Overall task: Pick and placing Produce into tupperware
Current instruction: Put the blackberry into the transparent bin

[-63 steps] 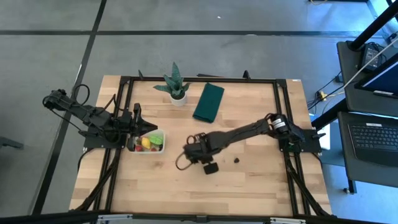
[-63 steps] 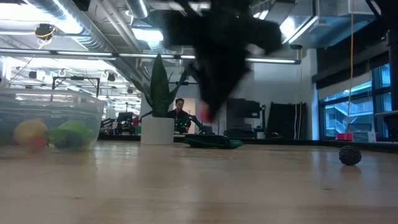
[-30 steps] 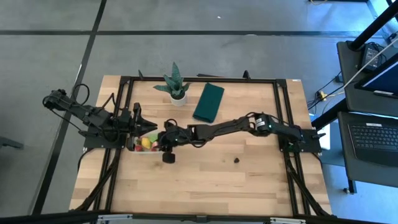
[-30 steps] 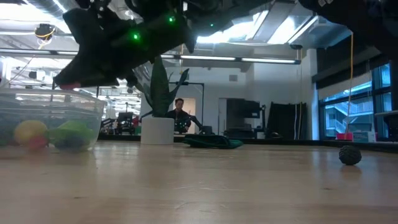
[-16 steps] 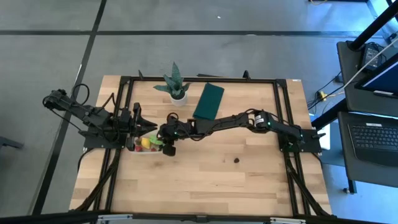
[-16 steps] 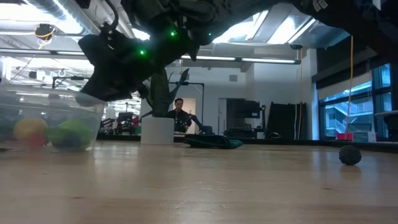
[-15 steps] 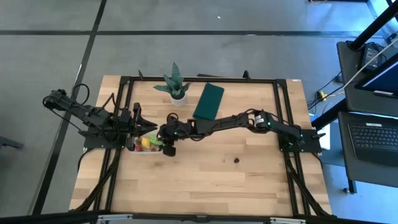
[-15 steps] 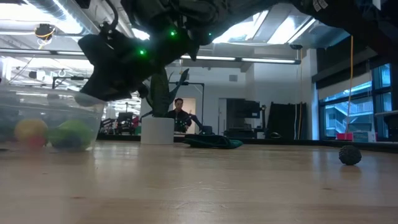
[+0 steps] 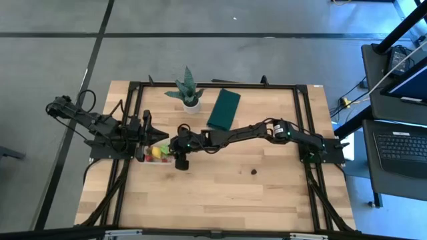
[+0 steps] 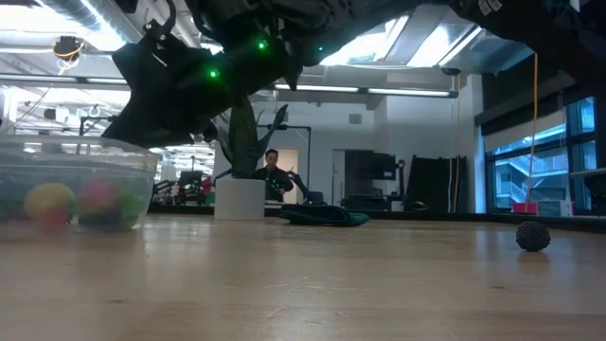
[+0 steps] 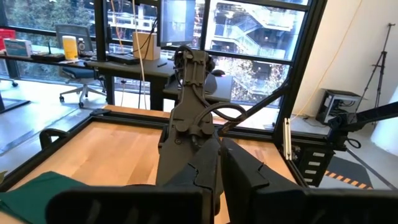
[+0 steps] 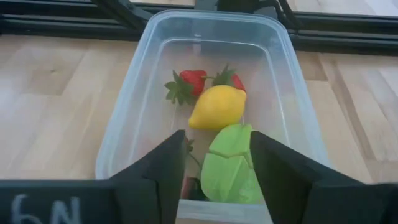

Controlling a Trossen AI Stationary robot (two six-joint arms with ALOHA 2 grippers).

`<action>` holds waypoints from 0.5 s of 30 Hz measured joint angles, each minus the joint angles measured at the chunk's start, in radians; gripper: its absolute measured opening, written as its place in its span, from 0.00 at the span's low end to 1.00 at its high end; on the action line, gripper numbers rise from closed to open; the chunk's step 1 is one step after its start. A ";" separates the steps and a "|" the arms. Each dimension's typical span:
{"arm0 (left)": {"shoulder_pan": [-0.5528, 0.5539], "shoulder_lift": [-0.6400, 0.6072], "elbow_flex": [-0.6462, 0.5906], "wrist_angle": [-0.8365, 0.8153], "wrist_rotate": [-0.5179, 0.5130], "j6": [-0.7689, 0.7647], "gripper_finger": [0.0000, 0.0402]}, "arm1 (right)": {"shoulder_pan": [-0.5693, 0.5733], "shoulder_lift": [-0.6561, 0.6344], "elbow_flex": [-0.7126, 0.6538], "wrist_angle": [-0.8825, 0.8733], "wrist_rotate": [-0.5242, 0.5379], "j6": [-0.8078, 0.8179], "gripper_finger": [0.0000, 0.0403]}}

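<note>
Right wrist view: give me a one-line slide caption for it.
Right pincer, fingers apart, poised over the clear tupperware holding three strawberries, a lemon and a green leafy piece.

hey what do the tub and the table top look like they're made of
Tub: seemingly clear plastic with a smooth, slightly frosted sheen; the lemon and strawberries show through its walls. Table top: pale wood with a matt finish, judging by visible plank seams and grain.

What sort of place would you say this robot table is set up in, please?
Probably an open office or lab: exposed ceiling ducts, desks with monitors by large windows, and a person seated in the background.
</note>
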 joint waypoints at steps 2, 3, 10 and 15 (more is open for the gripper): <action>0.000 0.000 0.000 0.000 0.000 0.000 0.03 | 0.000 0.000 0.000 0.004 -0.001 -0.001 0.47; 0.000 0.000 0.000 0.000 0.000 0.000 0.04 | 0.000 0.000 0.000 0.008 -0.001 -0.001 0.49; 0.000 0.000 0.000 -0.001 0.000 0.000 0.09 | -0.001 -0.046 0.062 -0.187 -0.001 -0.052 0.60; 0.000 0.000 0.000 -0.004 0.000 0.000 0.12 | -0.001 -0.170 0.172 -0.596 -0.071 -0.218 0.61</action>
